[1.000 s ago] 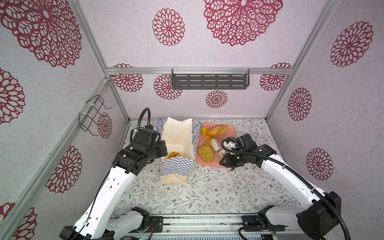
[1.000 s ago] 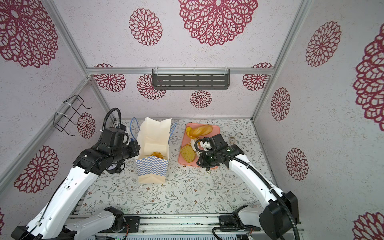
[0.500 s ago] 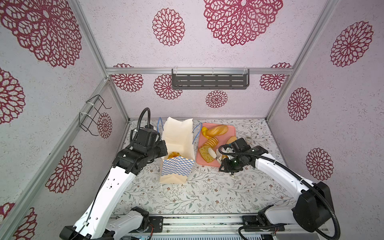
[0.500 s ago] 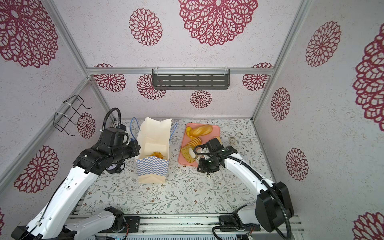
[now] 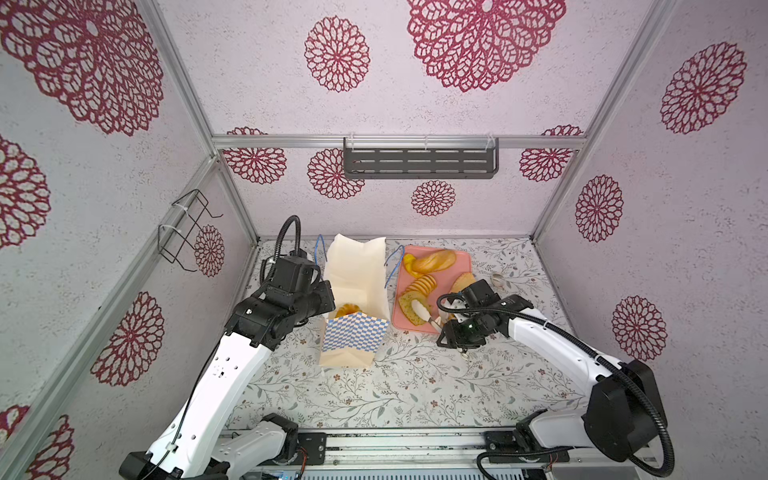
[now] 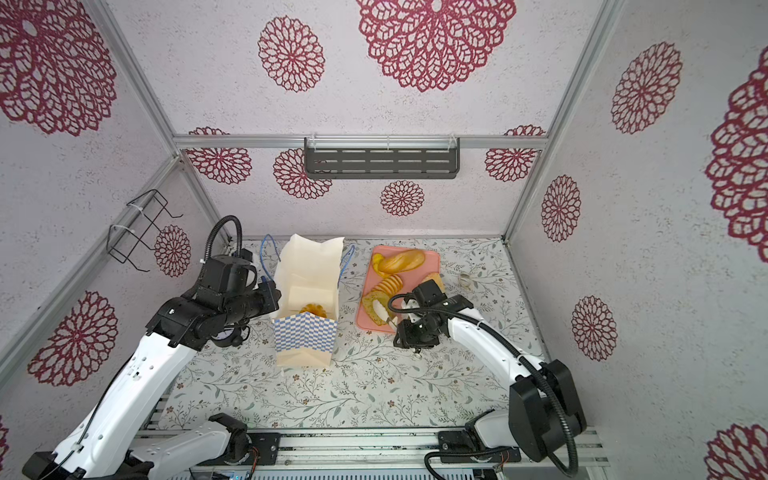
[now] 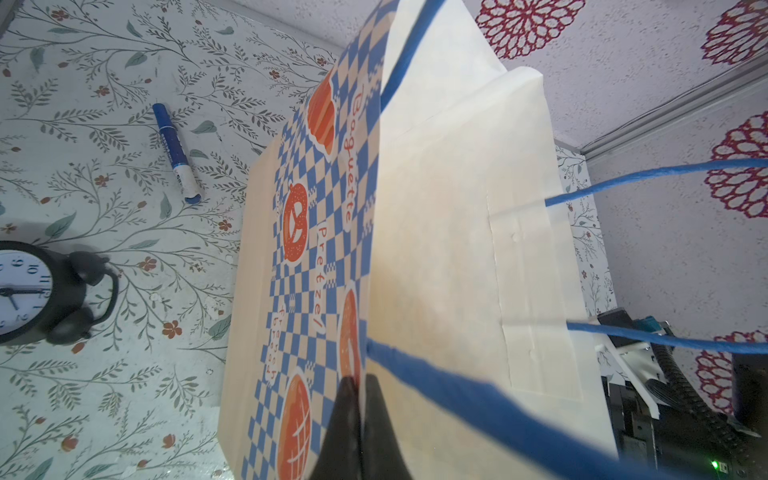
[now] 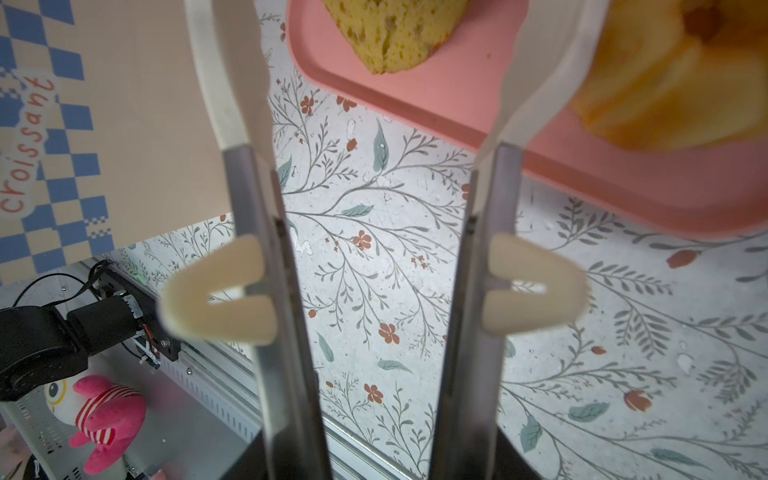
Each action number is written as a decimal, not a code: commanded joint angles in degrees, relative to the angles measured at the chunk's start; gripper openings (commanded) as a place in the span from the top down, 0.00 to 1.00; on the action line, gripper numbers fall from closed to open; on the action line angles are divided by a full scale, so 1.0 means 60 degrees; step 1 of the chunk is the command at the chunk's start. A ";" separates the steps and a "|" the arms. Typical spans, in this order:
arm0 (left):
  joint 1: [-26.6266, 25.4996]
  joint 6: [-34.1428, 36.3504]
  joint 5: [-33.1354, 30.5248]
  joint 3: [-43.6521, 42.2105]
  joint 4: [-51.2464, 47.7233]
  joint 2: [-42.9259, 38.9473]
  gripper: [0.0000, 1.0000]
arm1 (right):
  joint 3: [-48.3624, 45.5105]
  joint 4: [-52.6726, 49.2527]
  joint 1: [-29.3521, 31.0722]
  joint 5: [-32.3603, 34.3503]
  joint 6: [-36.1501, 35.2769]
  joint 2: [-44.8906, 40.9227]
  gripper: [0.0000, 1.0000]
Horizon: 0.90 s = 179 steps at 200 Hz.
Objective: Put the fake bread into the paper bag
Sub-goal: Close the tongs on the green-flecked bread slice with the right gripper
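Over the pink tray (image 5: 464, 257), my right gripper (image 5: 446, 343) stands apart, empty; my left gripper (image 7: 360, 384) pinches the paper bag (image 5: 353, 338) rim.

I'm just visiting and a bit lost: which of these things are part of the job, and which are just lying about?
Part of the job:
- paper bag
- fake bread
- left pincer, pinching the bag's rim
- right pincer, open

Lying about:
- blue marker
- black alarm clock
- pink plush toy

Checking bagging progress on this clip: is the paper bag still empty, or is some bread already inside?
Not empty. The paper bag stands upright with its mouth open, and one ridged golden bread lies inside. The other breads are on the pink tray.
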 commanded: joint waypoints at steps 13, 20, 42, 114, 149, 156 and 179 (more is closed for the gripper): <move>-0.0075 -0.0049 0.0026 0.0019 0.0382 -0.0074 1.00 | 0.0027 0.0482 -0.0068 -0.0387 -0.0158 0.0260 0.50; -0.0078 -0.0039 0.0019 0.0029 0.0365 -0.0069 1.00 | 0.0019 0.0531 -0.0078 -0.0391 -0.0166 0.0327 0.50; -0.0082 -0.0044 -0.0008 0.0031 0.0318 -0.0082 1.00 | -0.0017 0.0673 -0.0127 -0.0420 -0.0181 0.0506 0.50; -0.0081 -0.0018 -0.0017 0.0118 0.0329 0.0043 1.00 | -0.0221 0.1459 -0.0240 -0.1003 -0.0153 0.0880 0.54; -0.0070 -0.0050 -0.0038 0.0118 0.0291 0.0025 1.00 | -0.0281 0.1715 -0.0252 -0.1266 -0.0169 0.0982 0.59; -0.0073 -0.0040 -0.0031 0.0118 0.0281 0.0028 1.00 | -0.0295 0.1736 -0.0255 -0.1277 -0.0182 0.1008 0.60; -0.0073 -0.0046 -0.0043 0.0133 0.0234 0.0016 1.00 | -0.0361 0.1795 -0.0282 -0.1287 -0.0175 0.1029 0.71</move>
